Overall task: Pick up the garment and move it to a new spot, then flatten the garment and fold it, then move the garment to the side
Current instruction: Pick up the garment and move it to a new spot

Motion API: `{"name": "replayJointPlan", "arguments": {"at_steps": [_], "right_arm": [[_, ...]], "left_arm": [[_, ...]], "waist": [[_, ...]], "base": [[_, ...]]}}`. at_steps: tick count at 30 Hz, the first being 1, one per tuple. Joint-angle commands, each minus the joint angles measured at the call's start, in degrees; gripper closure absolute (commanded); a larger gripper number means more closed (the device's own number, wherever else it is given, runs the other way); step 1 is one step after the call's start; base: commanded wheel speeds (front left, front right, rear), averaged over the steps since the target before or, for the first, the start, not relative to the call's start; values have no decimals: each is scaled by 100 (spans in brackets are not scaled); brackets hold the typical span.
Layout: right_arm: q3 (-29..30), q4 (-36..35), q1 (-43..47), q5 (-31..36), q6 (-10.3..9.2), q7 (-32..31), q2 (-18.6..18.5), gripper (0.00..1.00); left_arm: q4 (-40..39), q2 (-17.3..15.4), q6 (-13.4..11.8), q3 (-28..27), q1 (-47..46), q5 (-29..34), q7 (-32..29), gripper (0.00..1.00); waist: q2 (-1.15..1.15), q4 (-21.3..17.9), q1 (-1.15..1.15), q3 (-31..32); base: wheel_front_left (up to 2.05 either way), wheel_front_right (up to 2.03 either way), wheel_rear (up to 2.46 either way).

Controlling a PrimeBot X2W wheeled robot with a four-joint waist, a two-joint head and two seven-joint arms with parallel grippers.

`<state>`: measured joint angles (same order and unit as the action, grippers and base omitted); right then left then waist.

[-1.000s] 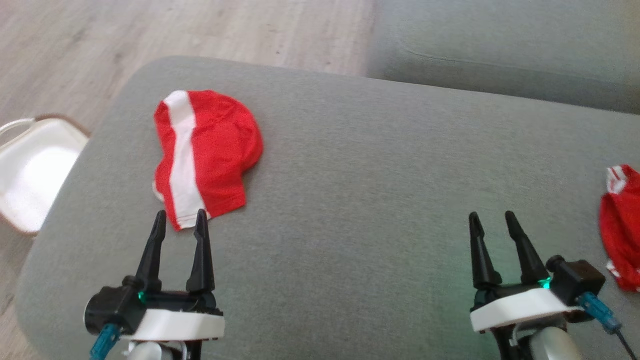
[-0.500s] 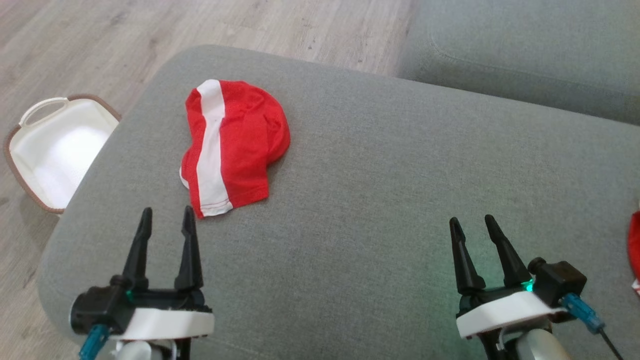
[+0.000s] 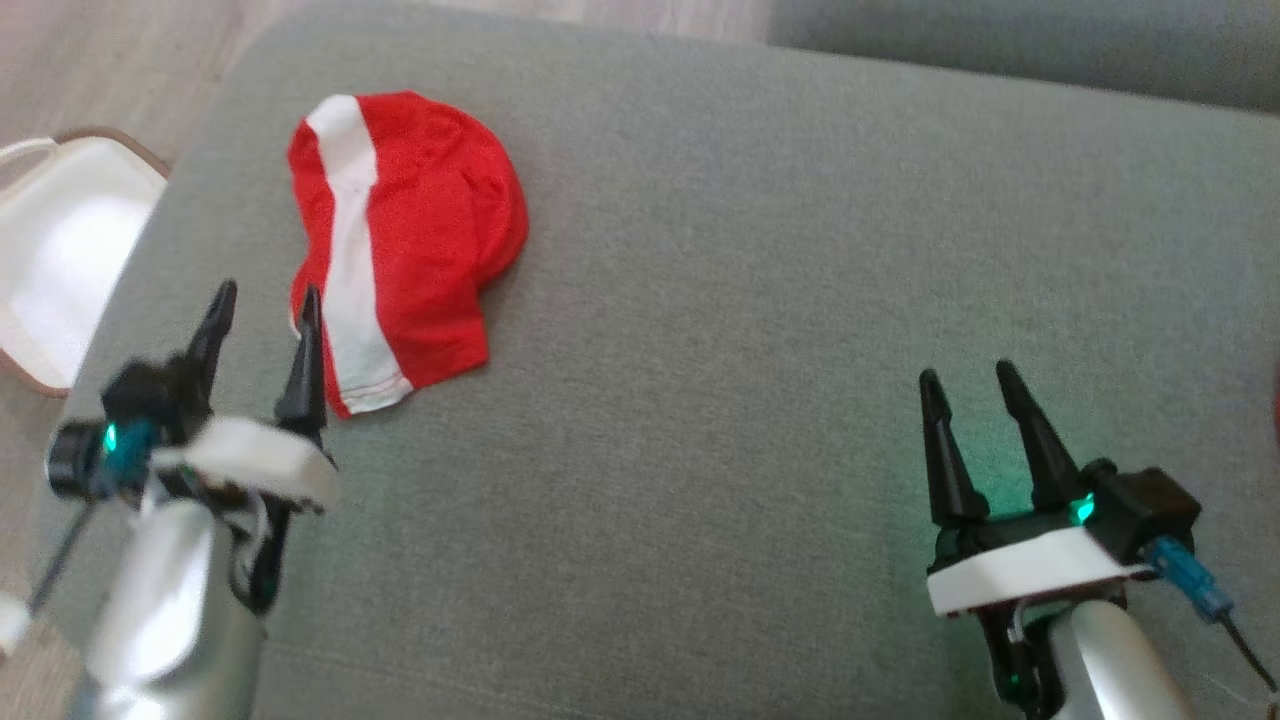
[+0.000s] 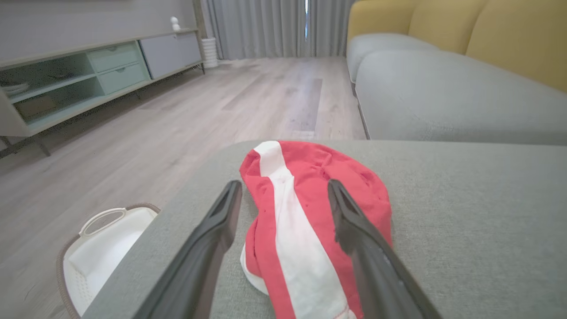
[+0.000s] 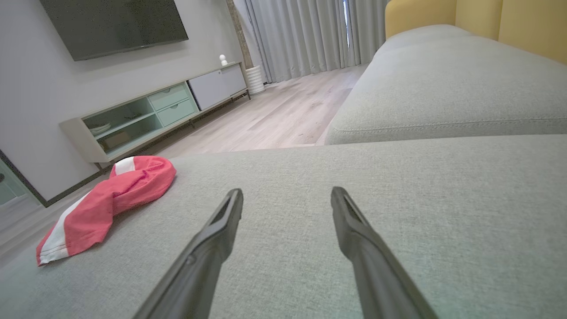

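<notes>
Left gripper gaping, empty; garment just ahead of its tips looks soft, light, floppy. Pinch the nearest hem. Right gripper also spread, empty.

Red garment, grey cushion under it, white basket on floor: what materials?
Garment: thin knit or mesh fabric, matte red with white stripe; soft folds, stitched hem. Cushion: woven upholstery, matte grey; fine speckled weave. Basket: probably moulded plastic, smooth white inside, brown rim.

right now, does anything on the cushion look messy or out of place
The red and white garment lies bunched up in a hump near the left end of the grey cushion, not flat. Another red and white garment lies crumpled off to the right.
</notes>
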<state>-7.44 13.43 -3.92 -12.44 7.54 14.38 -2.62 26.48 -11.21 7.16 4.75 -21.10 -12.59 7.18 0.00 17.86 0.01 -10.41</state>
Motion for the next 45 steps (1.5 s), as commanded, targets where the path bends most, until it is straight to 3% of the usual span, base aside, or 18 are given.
{"name": "replayJointPlan", "arguments": {"at_steps": [1, 7, 15, 16, 17, 18, 24, 33, 38, 45], "right_arm": [[-100, -237, -232, 67, -5, 62, -26, 0], [-95, -337, -375, 148, -5, 62, -26, 0], [-74, -391, -461, 176, -5, 62, -26, 0], [-73, -396, -466, 177, -5, 62, -26, 0], [-69, -402, -467, 176, -5, 62, -26, 0], [-65, -407, -468, 173, -5, 62, -26, 0], [-68, -407, -489, 111, -5, 62, -26, 0], [-122, -349, -472, -48, -5, 62, -26, 0], [-168, -334, -449, -148, -5, 62, -26, 0], [-213, -356, -466, -252, -5, 62, -26, 0]], "left_arm": [[207, -316, 28, -83, -504, -111, -327, 0], [1237, -586, 31, 262, -1220, -770, -1402, 0], [1885, -834, 32, 840, -1529, -1520, -2260, 0], [1936, -846, 32, 901, -1544, -1620, -2336, 27], [1959, -856, 32, 965, -1557, -1717, -2393, 98], [1965, -861, 32, 1014, -1565, -1827, -2429, 100], [1688, -878, 32, 1216, -1564, -2466, -2191, 100], [358, -470, 33, 1546, -1361, -3344, -1552, 100], [-183, -128, 7, 1751, -1354, -3277, -1178, 100], [-554, 560, -297, 2129, -1474, -2968, -673, 100]], "waist": [[0, -163, -1, -276], [0, -347, -1, -583], [0, -520, -1, -743], [0, -537, -1, -747], [0, -554, -1, -747], [0, -569, -1, -744], [0, -684, -1, -634], [0, -954, -1, -253], [0, -1208, -1, -108], [0, -1643, -1, -54]], "base": [[0, 0, 0], [0, 0, 0], [0, 0, 0], [0, 0, 0], [0, 0, 0], [0, 0, 0], [0, 0, 0], [0, 0, 0], [0, 0, 0], [0, 0, 0]]}}
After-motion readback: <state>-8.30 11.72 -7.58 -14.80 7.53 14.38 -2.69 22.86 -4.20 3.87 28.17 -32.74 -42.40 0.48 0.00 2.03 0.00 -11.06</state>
